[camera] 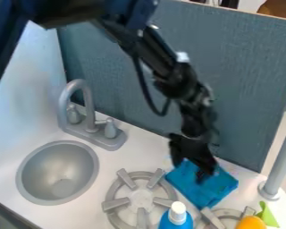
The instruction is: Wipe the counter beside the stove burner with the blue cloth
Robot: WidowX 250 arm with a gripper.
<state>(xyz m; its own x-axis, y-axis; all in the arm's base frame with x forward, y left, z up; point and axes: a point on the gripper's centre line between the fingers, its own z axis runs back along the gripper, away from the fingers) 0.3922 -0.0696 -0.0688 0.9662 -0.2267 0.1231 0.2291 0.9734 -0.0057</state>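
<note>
The black gripper (191, 170) hangs at the right of centre, low over a folded blue cloth (212, 190). Its two fingers stand apart, one near the cloth's upper left edge and the other above its middle. Blue fabric shows between them; whether the fingertips touch it I cannot tell. The cloth lies on the white counter behind the burners, close to the grey-blue back panel.
A grey burner (140, 197) stands left of the cloth, with a white-capped blue bottle (177, 215) in front. Another burner (229, 214), an orange-and-green object (253, 222) and a grey post (278, 165) are at right. The sink (57, 172) and faucet (86, 107) are left.
</note>
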